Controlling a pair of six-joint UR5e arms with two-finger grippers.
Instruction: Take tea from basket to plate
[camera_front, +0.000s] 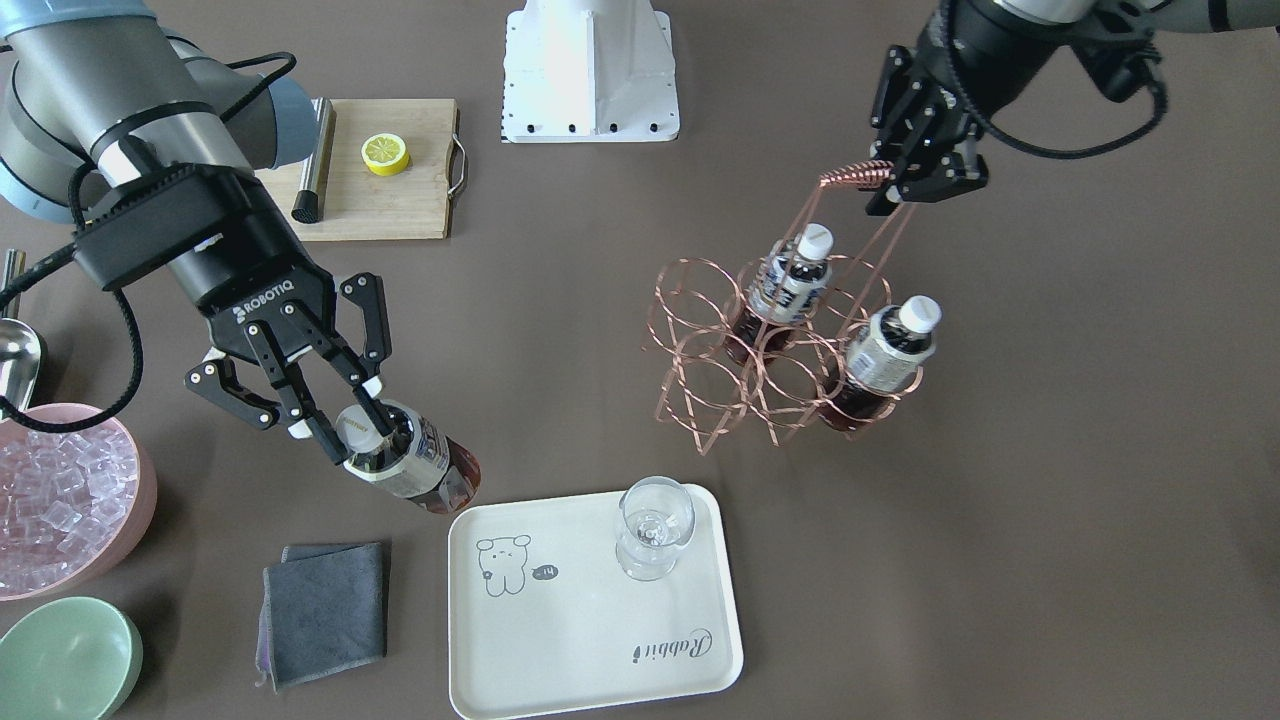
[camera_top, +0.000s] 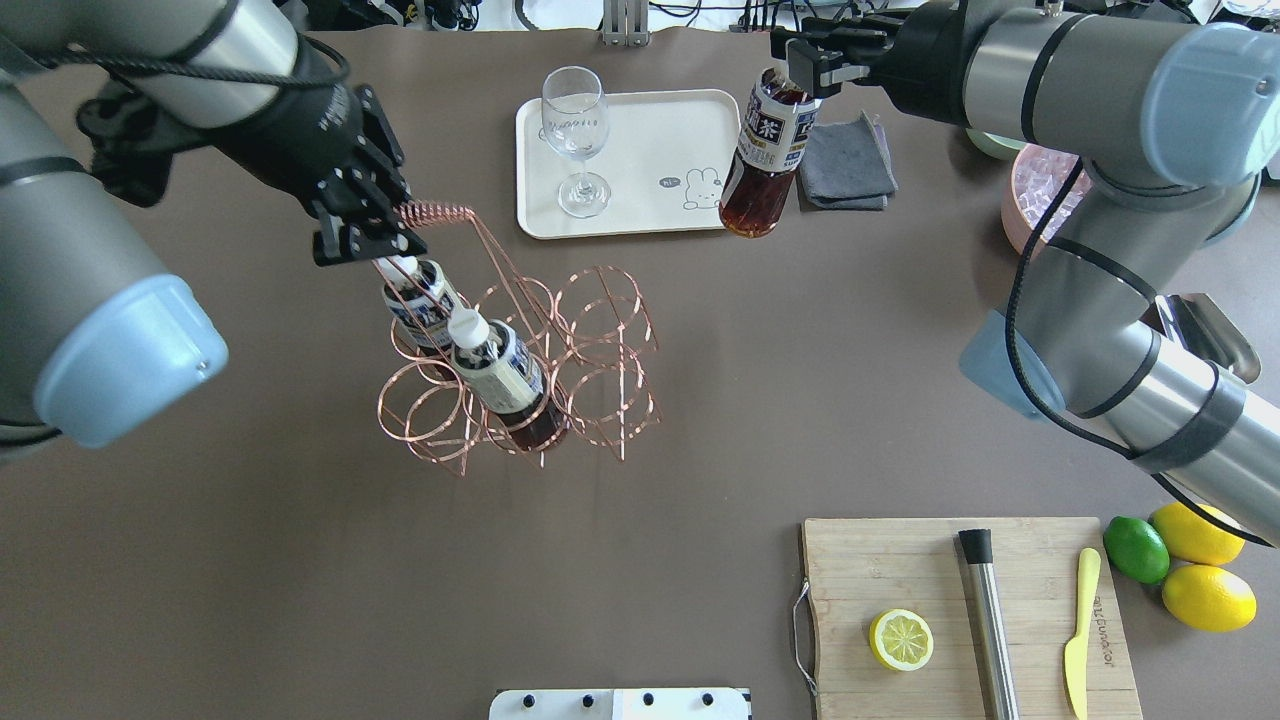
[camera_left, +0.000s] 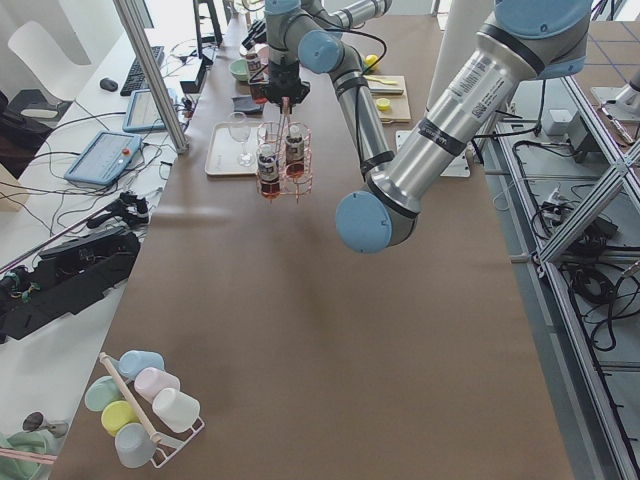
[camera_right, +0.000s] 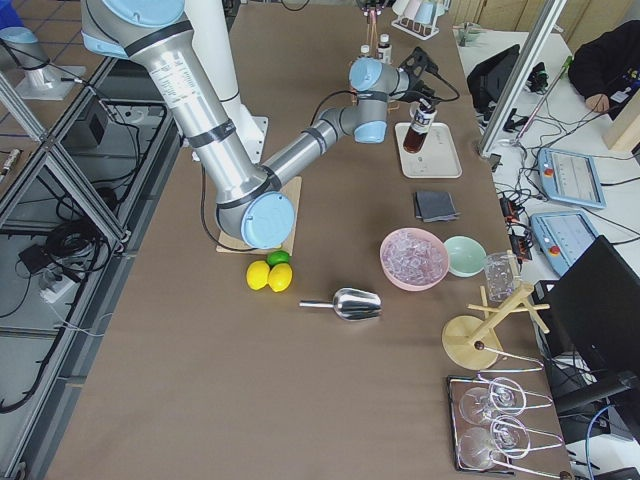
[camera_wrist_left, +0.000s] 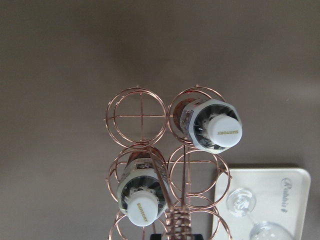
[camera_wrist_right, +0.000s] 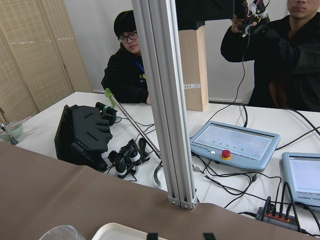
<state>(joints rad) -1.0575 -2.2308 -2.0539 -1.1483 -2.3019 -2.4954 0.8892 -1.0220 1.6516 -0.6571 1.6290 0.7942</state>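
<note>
**Brown tea bottle (camera_front: 425, 465) hanging right beside the tray (camera_front: 560, 640), with a glass to dodge**

We had the tea bottle clenched at its cap and neck in the right gripper (camera_front: 358, 435). It hung just off the tray's short edge, on the side where the grey cloth (camera_front: 325, 612) lay. From the overhead view its base looked clear of the table, though we couldn't tell by how much. It wasn't over the tray yet, so we'd call the carry mostly done and the set-down not started.

Over at the basket (camera_front: 700, 330), the left gripper (camera_front: 905, 190) was pinched tight on the coiled handle (camera_front: 858, 175), which we read as carrying the rack. The other two bottles (camera_front: 795, 280) stood in two of the ring cells and the other four cells were empty.

For the step in hand, here's what we figured:

- **Clear the rim:** bring the bottle in sideways with its base above the tray's rim, so it doesn't clip the edge.
- **Pick the bare end:** aim for the part near the bear drawing. The wine glass (camera_front: 650, 525) stood at the tray's other end, nearer the basket, and looked easy to knock.
- **Go slow:** the grip was up at the cap, so the heavy end hung below and could swing on a fast move.
- **Seat it, then release:** keep it upright and lower until the base sits flat before opening. Letting go early could tip it over.
</note>
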